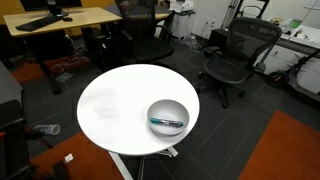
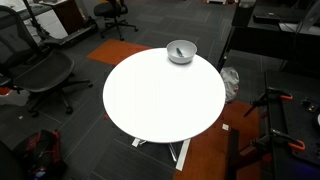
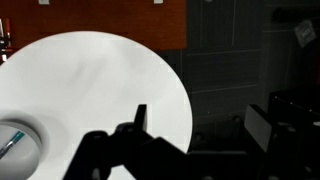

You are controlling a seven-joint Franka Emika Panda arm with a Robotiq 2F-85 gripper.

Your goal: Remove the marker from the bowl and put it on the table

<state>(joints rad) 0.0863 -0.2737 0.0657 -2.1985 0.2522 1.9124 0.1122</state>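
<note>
Nothing of the task looks done yet: the marker (image 1: 167, 122) lies inside the bowl (image 1: 160, 108), resting across its floor, and no part of it is out on the table (image 1: 115, 105). In both exterior views the bowl sits close to the table's rim, with bare white top spreading away from the bowl on its other sides (image 2: 160, 95); neither view shows the arm. Only the wrist view shows the gripper (image 3: 197, 120), as a dark shape at the bottom of the frame. Its jaws appear spread apart with nothing between them, so it carries nothing. In that view the bowl (image 3: 28, 140) is cut by the lower left corner, with a teal sliver of the marker (image 3: 9, 146) just visible inside, and the gripper is well apart from the bowl, off to one side past the table's rim. By my reading the whole job remains: travel to the bowl, reach in, close on the marker, lift it clear, and set it down on open table beside the bowl.
</note>
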